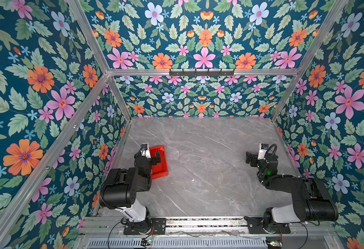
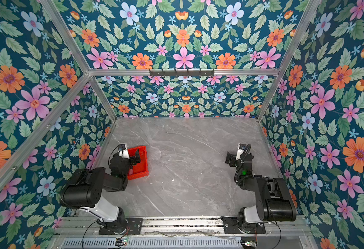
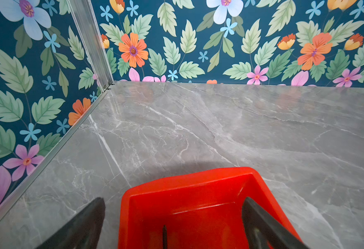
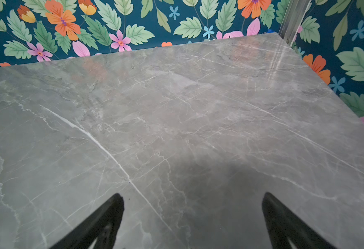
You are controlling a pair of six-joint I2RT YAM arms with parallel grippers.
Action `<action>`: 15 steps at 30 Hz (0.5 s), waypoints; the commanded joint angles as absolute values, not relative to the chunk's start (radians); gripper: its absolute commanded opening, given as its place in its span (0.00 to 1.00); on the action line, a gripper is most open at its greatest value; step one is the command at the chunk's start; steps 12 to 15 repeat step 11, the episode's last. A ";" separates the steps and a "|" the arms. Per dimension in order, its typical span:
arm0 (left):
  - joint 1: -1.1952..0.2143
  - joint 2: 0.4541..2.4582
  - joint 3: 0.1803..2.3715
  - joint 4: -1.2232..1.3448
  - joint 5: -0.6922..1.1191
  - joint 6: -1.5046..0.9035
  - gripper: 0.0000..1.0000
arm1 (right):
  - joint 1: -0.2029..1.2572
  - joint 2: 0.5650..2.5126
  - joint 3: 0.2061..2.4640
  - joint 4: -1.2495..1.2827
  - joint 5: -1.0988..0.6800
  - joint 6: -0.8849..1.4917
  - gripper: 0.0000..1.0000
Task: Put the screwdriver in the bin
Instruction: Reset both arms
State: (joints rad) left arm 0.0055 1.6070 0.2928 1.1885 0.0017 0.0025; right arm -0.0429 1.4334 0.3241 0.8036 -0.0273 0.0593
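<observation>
Two grippers stand wide open, each holding nothing. The left gripper (image 3: 173, 202) hovers over the bin (image 1: 166, 166), which sits at 9 o'clock on the table (image 1: 209, 151). The screwdriver (image 3: 164, 237) lies inside the bin, its black shaft showing between the jaws; in a top view its pink handle (image 2: 130, 171) shows near the bin's 7 o'clock corner. The right gripper (image 4: 192, 196) hangs above the table at 3 o'clock.
</observation>
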 commanded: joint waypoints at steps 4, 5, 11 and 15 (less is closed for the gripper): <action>0.004 1.609 0.299 1.207 -0.002 -0.003 1.00 | -0.043 1.433 0.327 0.841 -0.033 0.057 0.99; 0.004 1.609 0.299 1.206 -0.002 -0.003 1.00 | -0.043 1.433 0.327 0.841 -0.033 0.057 0.99; 0.005 1.607 0.295 1.209 -0.002 -0.003 1.00 | -0.043 1.433 0.326 0.843 -0.030 0.055 0.99; 0.005 1.607 0.295 1.209 -0.002 -0.003 1.00 | -0.043 1.433 0.326 0.843 -0.030 0.055 0.99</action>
